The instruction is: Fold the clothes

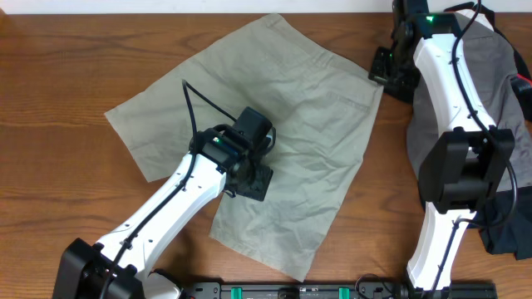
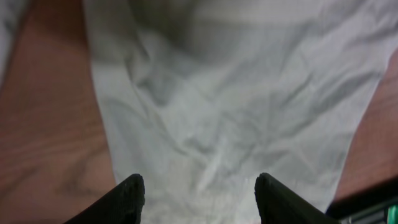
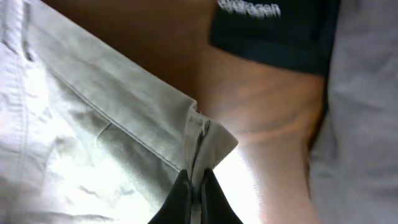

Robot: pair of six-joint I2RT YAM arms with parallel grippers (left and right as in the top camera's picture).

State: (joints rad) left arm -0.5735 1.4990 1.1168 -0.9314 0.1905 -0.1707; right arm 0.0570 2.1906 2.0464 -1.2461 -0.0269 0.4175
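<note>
The light khaki shorts [image 1: 283, 124] lie spread and wrinkled on the wooden table, waistband toward the back right and legs toward the left and front. My left gripper [image 1: 256, 181] is open and empty, hovering low over the middle of the shorts. In the left wrist view its jaws [image 2: 199, 190] frame one wrinkled leg [image 2: 230, 106]. My right gripper [image 1: 385, 73] is at the shorts' back right corner. In the right wrist view it [image 3: 196, 190] is shut on the waistband corner [image 3: 208, 140], lifting it slightly.
A darker grey garment [image 1: 507, 91] lies at the right under the right arm, with a black garment [image 1: 509, 237] in front of it. Both also show in the right wrist view: black with lettering [image 3: 273, 31], grey [image 3: 364, 130]. Bare wood [image 1: 58, 91] lies to the left.
</note>
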